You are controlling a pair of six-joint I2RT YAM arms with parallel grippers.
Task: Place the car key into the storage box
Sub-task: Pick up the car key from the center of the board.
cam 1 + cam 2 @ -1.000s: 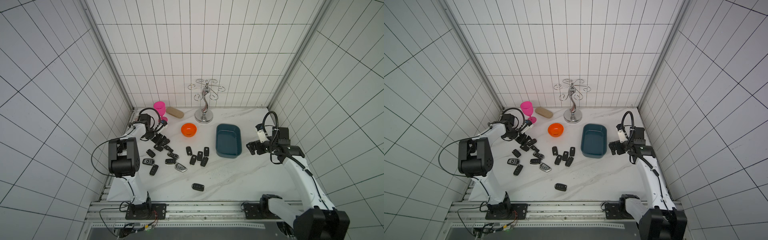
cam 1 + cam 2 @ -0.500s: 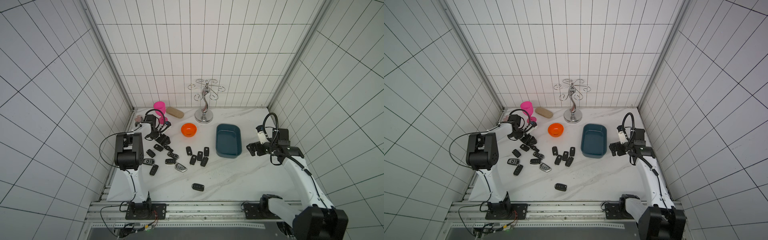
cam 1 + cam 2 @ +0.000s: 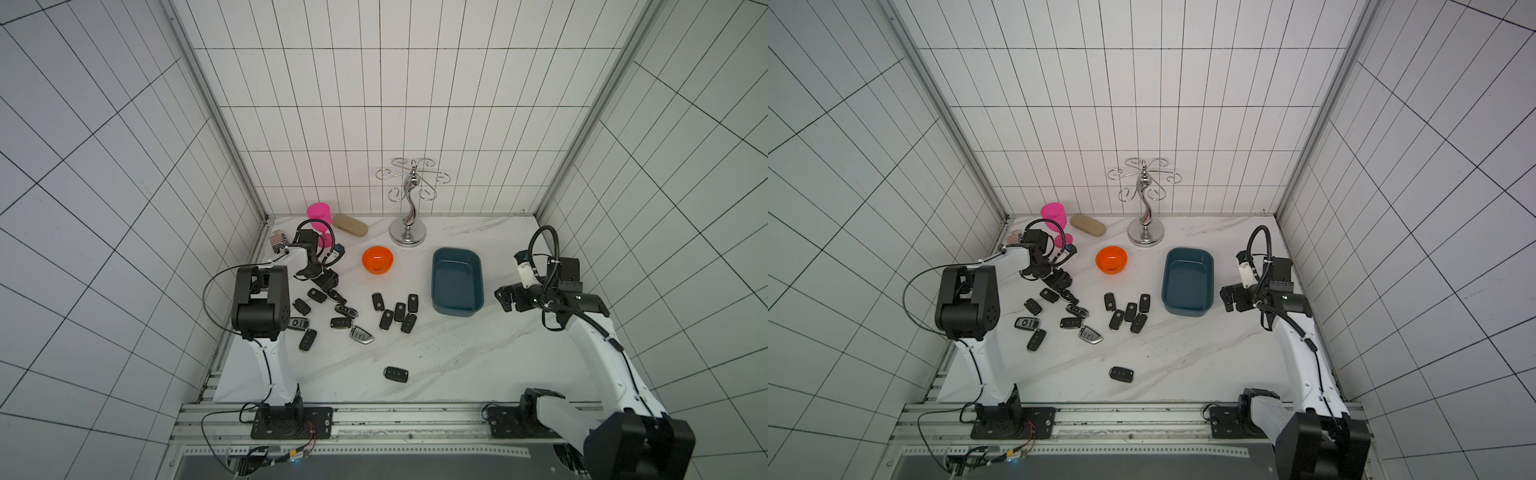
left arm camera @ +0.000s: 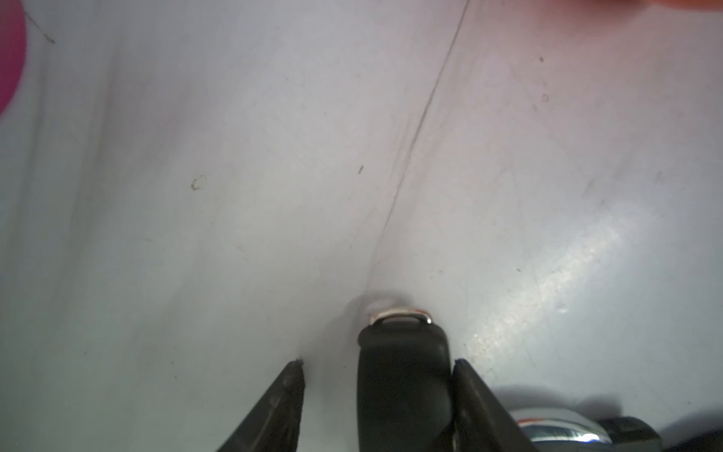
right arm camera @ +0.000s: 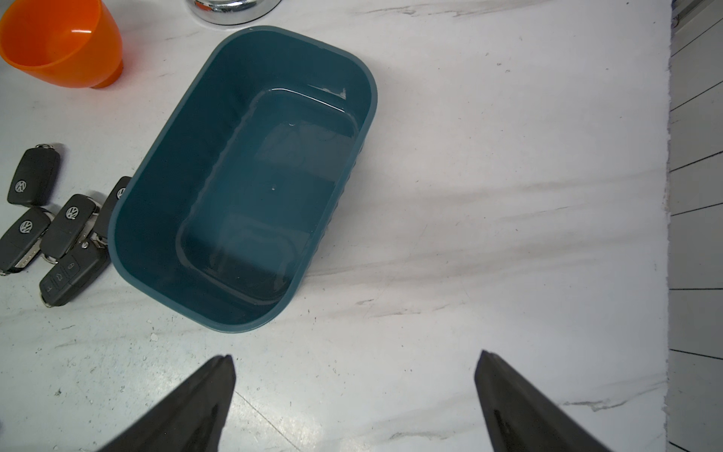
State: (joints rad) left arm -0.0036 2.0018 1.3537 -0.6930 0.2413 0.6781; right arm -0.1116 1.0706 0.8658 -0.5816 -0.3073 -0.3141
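Note:
A black car key (image 4: 403, 371) with a metal loop lies on the marble between the fingers of my left gripper (image 4: 378, 362). It touches one finger, and a gap shows at the other, so the jaws are open around it. In both top views this gripper (image 3: 323, 277) (image 3: 1059, 277) is low over the back end of the key pile. The teal storage box (image 3: 455, 309) (image 5: 164, 188) is empty. My right gripper (image 3: 505, 299) (image 5: 354, 360) hovers wide open beside the box, holding nothing.
Several more black keys (image 3: 399, 311) lie scattered mid-table, and a lone key (image 3: 395, 374) lies near the front. An orange bowl (image 3: 377, 259), a pink cup (image 3: 319, 212), a tan case (image 3: 350, 224) and a chrome stand (image 3: 408, 237) stand at the back.
My left gripper has moved down and right over the key pile, and its jaws have narrowed around one key. The right arm has stayed still.

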